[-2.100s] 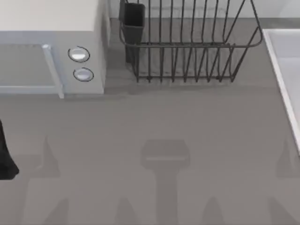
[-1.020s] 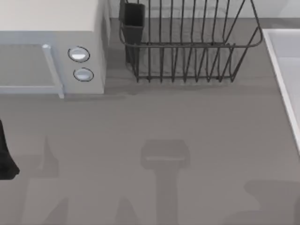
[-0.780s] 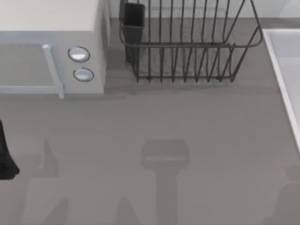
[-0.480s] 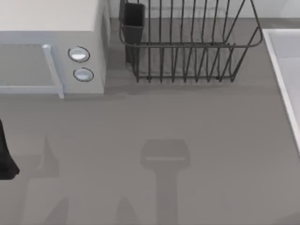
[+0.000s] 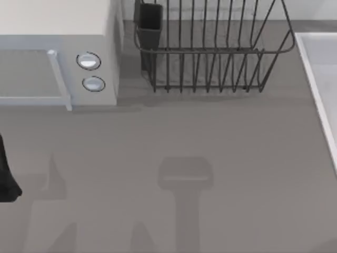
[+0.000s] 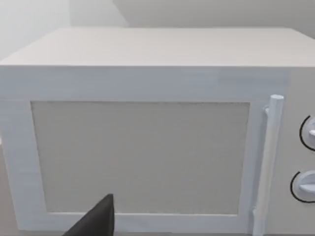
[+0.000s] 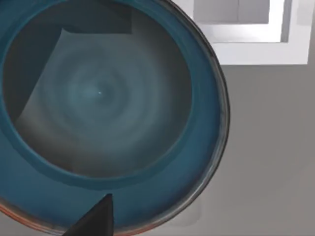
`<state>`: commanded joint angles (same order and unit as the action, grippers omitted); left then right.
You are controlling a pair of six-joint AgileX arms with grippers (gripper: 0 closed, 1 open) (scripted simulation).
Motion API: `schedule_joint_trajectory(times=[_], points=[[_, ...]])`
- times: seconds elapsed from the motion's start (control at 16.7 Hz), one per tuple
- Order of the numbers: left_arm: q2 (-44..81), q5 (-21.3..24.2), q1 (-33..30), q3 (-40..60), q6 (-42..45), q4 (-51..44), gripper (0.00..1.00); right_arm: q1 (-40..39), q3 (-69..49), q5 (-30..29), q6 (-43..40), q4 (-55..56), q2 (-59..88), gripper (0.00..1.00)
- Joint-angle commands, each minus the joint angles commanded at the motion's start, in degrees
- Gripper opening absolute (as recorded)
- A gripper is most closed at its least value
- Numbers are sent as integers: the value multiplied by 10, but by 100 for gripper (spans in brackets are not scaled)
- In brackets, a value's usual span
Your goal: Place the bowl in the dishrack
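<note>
From above, the large dark wire dishrack (image 5: 210,47) with upright tines and a flared rim stands at the far edge of the grey table (image 5: 210,142), its dark rectangular cutlery cup (image 5: 149,23) at the corner nearest the white microwave-like box with two round knobs (image 5: 58,58) on the left. Its tines are bare — nothing has been put in yet. A dark part of the left arm (image 5: 6,174) juts in at the left edge, apparently parked; the rest is cut off.

The left wrist view faces the white box's door, a single dark fingertip (image 6: 96,221) of the left gripper at the frame's edge; open or closed, I cannot tell.

The right wrist view looks straight down into a round blue glazed bowl (image 7: 103,108) — the arm seems poised above it for a grasp. One dark fingertip (image 7: 96,219) overlaps its rim; the jaw state cannot be told, nor whether the finger touches the bowl.
</note>
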<state>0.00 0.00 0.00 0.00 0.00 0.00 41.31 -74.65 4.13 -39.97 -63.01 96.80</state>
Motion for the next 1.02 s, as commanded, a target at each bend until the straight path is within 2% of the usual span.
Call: schedule_joint_trajectory(times=[0.48, 0.84, 1.02], points=[[0, 0, 0, 0, 0, 0, 100, -10, 111, -1, 13, 190, 74, 100], [0, 0, 0, 0, 0, 0, 100, -12, 125, -1, 14, 211, 84, 100], [0, 0, 0, 0, 0, 0, 100, -12, 125, -1, 14, 211, 84, 77]])
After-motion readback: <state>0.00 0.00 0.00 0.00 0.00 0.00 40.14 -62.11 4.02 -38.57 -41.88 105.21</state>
